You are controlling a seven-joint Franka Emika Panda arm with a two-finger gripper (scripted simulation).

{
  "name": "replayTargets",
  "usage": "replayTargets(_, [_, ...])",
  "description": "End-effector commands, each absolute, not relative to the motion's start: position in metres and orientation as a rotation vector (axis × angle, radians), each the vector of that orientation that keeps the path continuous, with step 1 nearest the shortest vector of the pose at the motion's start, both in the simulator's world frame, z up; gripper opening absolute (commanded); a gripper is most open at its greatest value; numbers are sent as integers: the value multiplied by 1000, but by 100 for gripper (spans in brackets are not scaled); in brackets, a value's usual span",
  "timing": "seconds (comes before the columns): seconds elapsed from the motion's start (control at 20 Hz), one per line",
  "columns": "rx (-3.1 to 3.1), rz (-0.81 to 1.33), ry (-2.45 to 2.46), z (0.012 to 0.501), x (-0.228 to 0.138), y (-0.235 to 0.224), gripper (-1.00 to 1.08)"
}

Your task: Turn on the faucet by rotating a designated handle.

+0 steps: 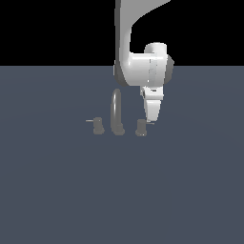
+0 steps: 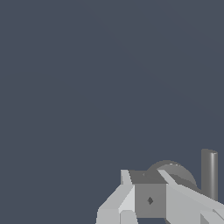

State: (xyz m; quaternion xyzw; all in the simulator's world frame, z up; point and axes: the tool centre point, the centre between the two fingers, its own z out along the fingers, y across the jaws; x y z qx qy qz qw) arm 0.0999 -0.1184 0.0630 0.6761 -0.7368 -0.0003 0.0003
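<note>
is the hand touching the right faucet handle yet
Cannot tell. In the exterior view the hand overlaps the handle and its lever; the wrist view crowds them together, showing neither contact nor gap plainly.

The white arm (image 1: 138, 57) comes down from the top of the exterior view, bends at a bulky wrist and points its end effector (image 1: 152, 114) downward. Its pale fingers (image 2: 127, 199) sit close together; whether they are closed is unclear.

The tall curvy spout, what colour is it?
The spout is dull grey-brown, seen best in the exterior view.
</note>
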Motion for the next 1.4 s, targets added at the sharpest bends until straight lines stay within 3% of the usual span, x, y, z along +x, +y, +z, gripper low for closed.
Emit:
replayTargets(0.0, [2124,-1,-2314,63,100,-118,-100])
replayTargets(1.35, [2124,1,-2316,63,34,-121,-100])
